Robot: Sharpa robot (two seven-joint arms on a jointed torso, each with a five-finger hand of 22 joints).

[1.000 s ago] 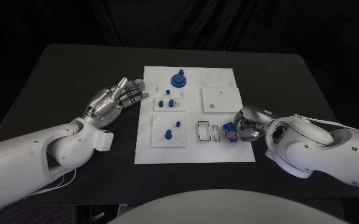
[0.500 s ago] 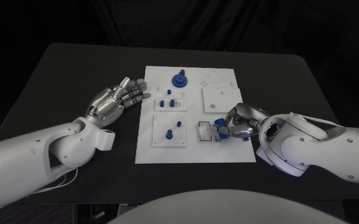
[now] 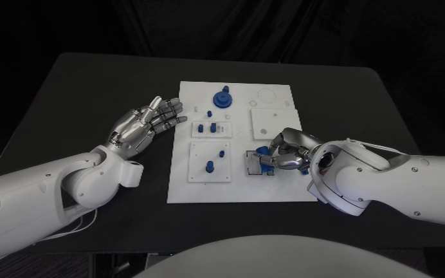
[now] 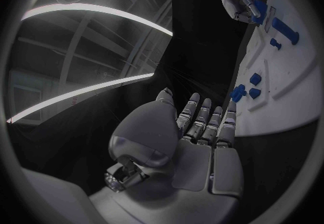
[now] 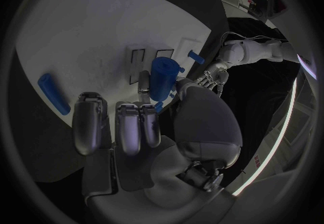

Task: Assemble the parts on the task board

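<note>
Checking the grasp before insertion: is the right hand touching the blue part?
Touching. In the right wrist view the right hand pinches the blue part between thumb and fingers.

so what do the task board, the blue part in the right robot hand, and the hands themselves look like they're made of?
Task board: matte white, likely plastic; flat even surface, no glare.
Blue part: looks like plastic, uniform colour, soft sheen, possibly printed.
Right robot hand and left robot hand: silver-grey, satin metallic finish; whether metal or coated plastic can't be told.
</note>
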